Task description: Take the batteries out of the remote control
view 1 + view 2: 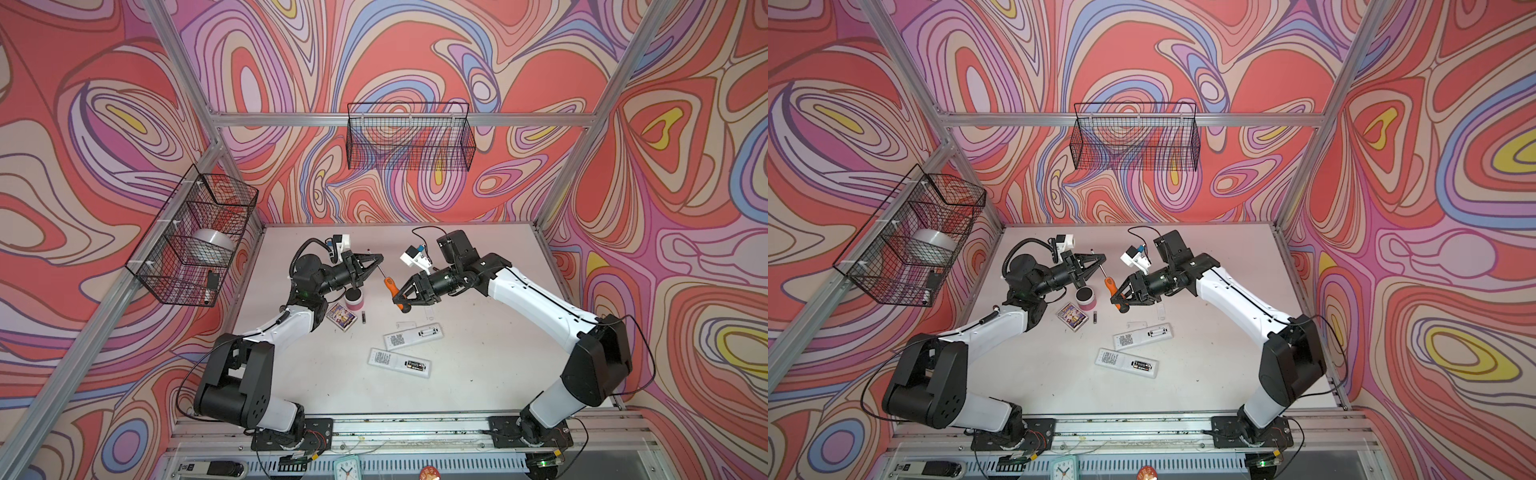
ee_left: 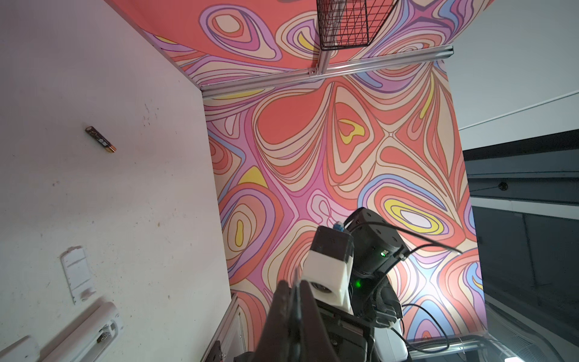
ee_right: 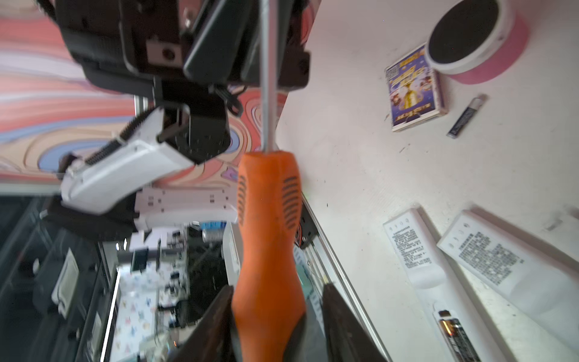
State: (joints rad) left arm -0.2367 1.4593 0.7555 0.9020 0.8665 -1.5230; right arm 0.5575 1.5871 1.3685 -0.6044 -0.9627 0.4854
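Note:
Two white remote controls lie back-up on the table in both top views. The nearer remote (image 1: 384, 358) (image 3: 416, 250) holds black batteries (image 1: 415, 365) (image 3: 459, 335) in its open bay. The farther remote (image 1: 411, 336) (image 3: 501, 263) has an empty bay. One loose battery (image 1: 363, 318) (image 3: 466, 116) lies by the card box, another loose battery (image 2: 101, 140) on bare table. My left gripper (image 1: 377, 259) (image 2: 294, 285) is shut on the metal shaft of an orange-handled screwdriver (image 1: 390, 286) (image 3: 269, 219). My right gripper (image 1: 400, 300) (image 3: 277, 288) stands open around its handle, with a gap on one side.
A pink-and-white round tin (image 1: 354, 300) and a purple card box (image 1: 341, 314) sit under the left arm. Loose battery covers (image 1: 405, 325) (image 2: 76, 274) lie beside the remotes. Wire baskets hang on the back wall (image 1: 409, 139) and the left wall (image 1: 195, 237).

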